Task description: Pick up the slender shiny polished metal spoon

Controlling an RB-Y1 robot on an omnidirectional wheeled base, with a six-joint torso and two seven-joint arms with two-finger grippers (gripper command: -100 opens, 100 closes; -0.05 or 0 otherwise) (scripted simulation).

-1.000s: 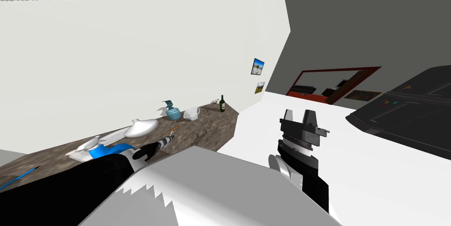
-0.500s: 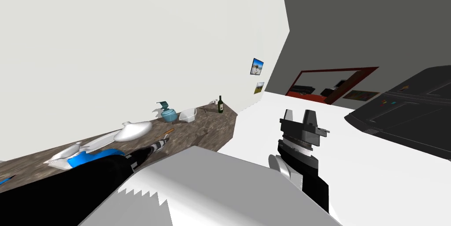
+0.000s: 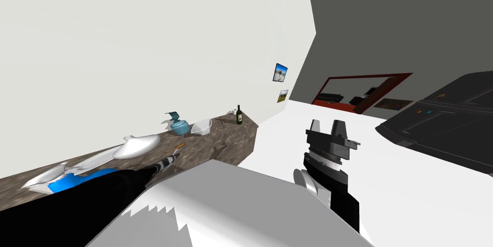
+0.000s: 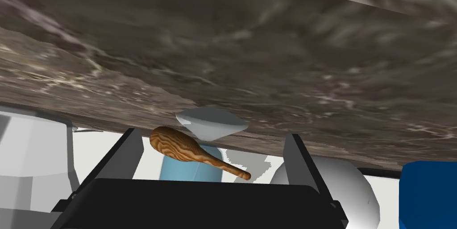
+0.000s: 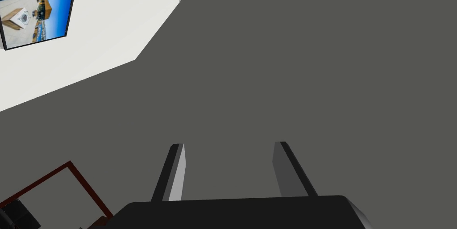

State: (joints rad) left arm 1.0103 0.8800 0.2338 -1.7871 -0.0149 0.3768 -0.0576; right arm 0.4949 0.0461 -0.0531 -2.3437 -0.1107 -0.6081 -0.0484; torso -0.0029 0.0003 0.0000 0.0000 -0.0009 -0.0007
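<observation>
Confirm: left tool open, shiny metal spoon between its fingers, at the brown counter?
Wrong on material: the spoon is wood-grained brown, not shiny metal, per the left wrist view. Rest holds: left tool open, spoon between its fingers, at the brown counter.

The head camera looks forward, rolled, along the brown desk (image 3: 226, 138) on the left. The left wrist camera sits close over that desk, looking along the left claw (image 4: 213, 133). Both views catch the wooden tool (image 4: 196, 151). The right wrist camera faces a grey wall (image 5: 312, 61).
</observation>
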